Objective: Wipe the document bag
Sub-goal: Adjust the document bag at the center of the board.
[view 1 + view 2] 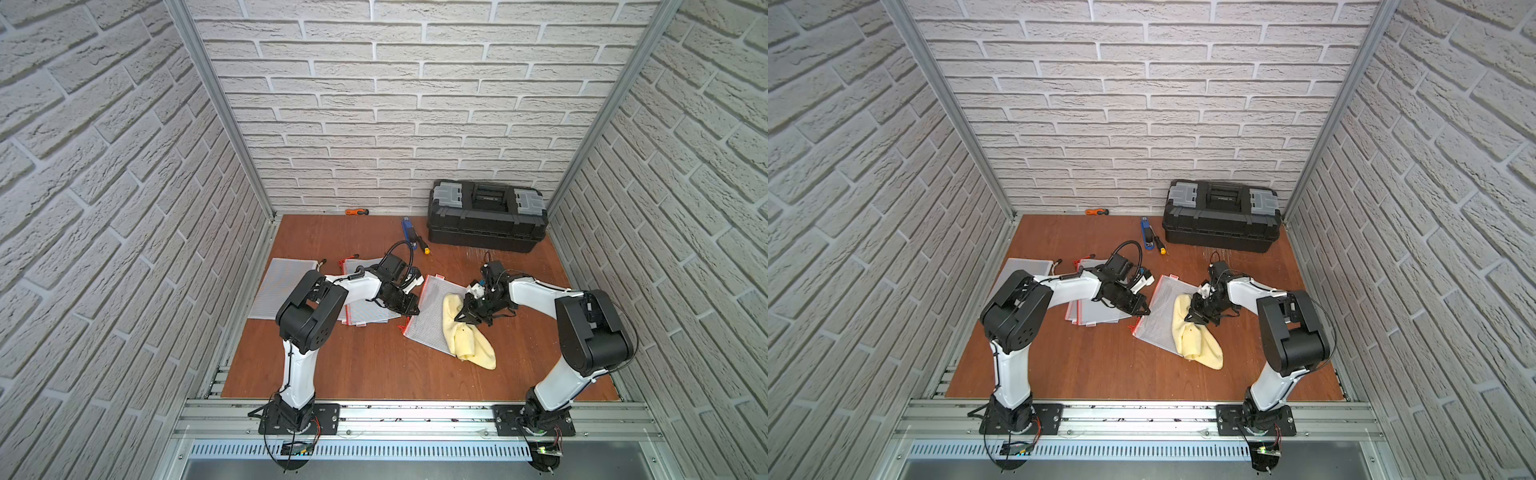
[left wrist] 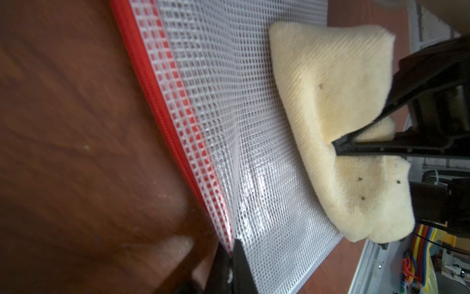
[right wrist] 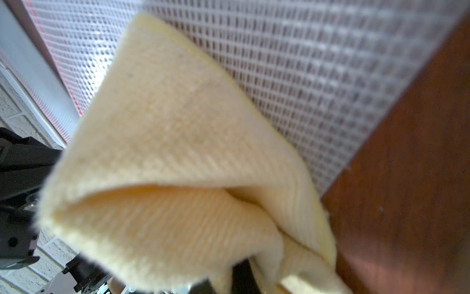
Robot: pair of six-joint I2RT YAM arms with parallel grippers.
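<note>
The document bag [image 1: 428,320], clear mesh with a red zipper edge, lies flat mid-table in both top views [image 1: 1158,320]. My left gripper [image 1: 412,311] is at the bag's left edge. The left wrist view shows this gripper [image 2: 232,254] shut on the bag's red zipper edge [image 2: 162,101]. A folded yellow cloth [image 1: 467,338] rests on the bag's right half, spilling onto the table. My right gripper [image 1: 460,317] is shut on the cloth's upper part, its fingers [image 2: 368,147] pinching a fold. In the right wrist view the cloth [image 3: 178,152] covers most of that gripper [image 3: 236,277], over the mesh bag [image 3: 318,63].
A stack of other mesh bags [image 1: 365,318] lies under my left forearm, and one more bag [image 1: 284,286] lies at the far left. At the back stand a black toolbox [image 1: 486,218], an orange cutter [image 1: 356,212], a blue tool [image 1: 408,229] and a screwdriver [image 1: 422,246].
</note>
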